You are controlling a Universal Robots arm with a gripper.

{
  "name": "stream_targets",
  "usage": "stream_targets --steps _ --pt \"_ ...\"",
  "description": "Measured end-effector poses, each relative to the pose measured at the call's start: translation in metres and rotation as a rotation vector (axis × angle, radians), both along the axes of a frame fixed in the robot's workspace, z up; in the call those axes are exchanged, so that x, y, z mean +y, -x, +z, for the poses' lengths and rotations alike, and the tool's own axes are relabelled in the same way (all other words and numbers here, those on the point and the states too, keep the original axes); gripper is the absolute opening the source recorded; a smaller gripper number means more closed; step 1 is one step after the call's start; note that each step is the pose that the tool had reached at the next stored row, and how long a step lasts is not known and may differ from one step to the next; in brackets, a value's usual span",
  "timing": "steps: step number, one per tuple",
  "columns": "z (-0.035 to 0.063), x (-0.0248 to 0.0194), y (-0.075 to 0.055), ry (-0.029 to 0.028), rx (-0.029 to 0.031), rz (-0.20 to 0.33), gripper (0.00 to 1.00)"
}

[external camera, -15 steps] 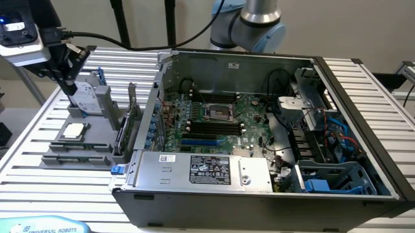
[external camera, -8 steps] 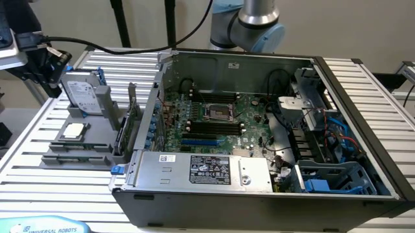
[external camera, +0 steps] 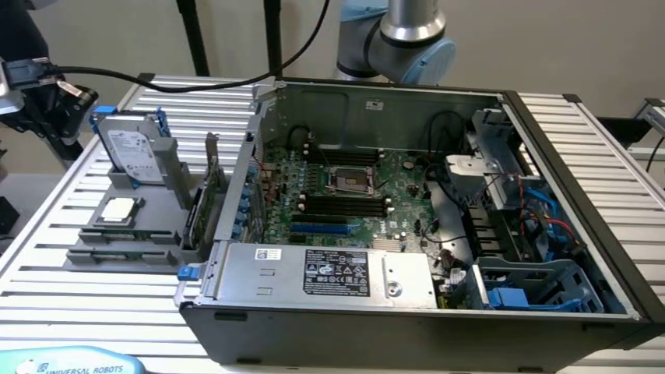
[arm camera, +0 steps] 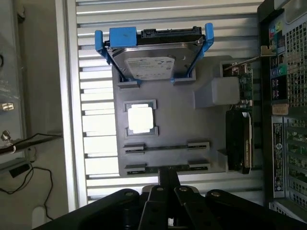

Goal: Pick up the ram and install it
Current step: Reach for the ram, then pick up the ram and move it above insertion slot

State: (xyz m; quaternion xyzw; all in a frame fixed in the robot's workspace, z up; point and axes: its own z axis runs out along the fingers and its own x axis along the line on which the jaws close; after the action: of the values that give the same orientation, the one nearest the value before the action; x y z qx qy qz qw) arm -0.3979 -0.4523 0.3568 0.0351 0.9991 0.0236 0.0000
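Observation:
In the wrist view my gripper [arm camera: 168,178] hangs above the near edge of a grey parts holder [arm camera: 177,120], its two fingers pressed together and holding nothing. Just beyond the fingertips, two pairs of clips carry thin dark strips seen edge-on: the farther ram stick [arm camera: 165,146] and a nearer one [arm camera: 152,167] that the fingertips partly cover. In the exterior view the same clip rows [external camera: 123,234] sit at the front of the holder [external camera: 156,204], at the exterior view's left of the open computer case [external camera: 416,312]. The black memory slots [external camera: 343,204] lie on the motherboard.
The holder also carries a hard drive in a blue frame [arm camera: 153,60], a square processor [arm camera: 140,119] and a green expansion card with a bracket [arm camera: 242,86]. The case wall [arm camera: 288,120] stands close beside the holder. An arm joint [external camera: 410,43] rises behind the case.

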Motion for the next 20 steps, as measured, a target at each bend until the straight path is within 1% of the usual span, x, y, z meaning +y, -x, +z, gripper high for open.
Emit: stream_targets --steps 15,17,20 --pt "-0.0001 0.0 -0.0002 -0.0001 0.0 0.001 0.11" --pt "-0.0002 0.0001 -0.0017 -0.0001 0.0004 0.015 0.11" --pt "-0.0005 0.0 -0.0019 -0.0001 0.0004 0.064 0.11"
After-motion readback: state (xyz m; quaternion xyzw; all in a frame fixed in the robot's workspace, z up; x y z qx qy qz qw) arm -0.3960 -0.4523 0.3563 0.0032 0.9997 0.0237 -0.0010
